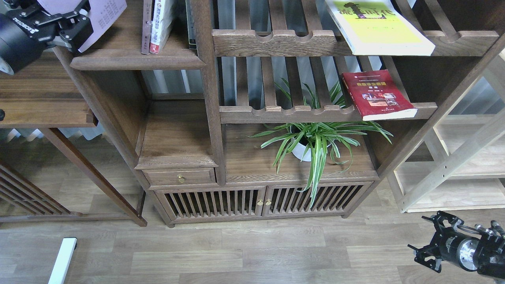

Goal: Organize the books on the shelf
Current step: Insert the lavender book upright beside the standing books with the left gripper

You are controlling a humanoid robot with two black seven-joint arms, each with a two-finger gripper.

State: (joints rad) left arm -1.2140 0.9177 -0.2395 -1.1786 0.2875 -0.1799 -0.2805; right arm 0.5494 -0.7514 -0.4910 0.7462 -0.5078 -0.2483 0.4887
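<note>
My left gripper is shut on the lower edge of the pale lavender book at the top left. It holds the book over the left end of the dark brown shelf. The yellow-green book lies flat on the upper slatted rack. The red book lies flat on the lower slatted rack. My right gripper hangs low at the bottom right over the floor, open and empty.
A few thin upright spines stand on the shelf right of the lavender book. A potted spider plant sits under the red book. Pale wood shelving stands at the right, and a dark table at the left.
</note>
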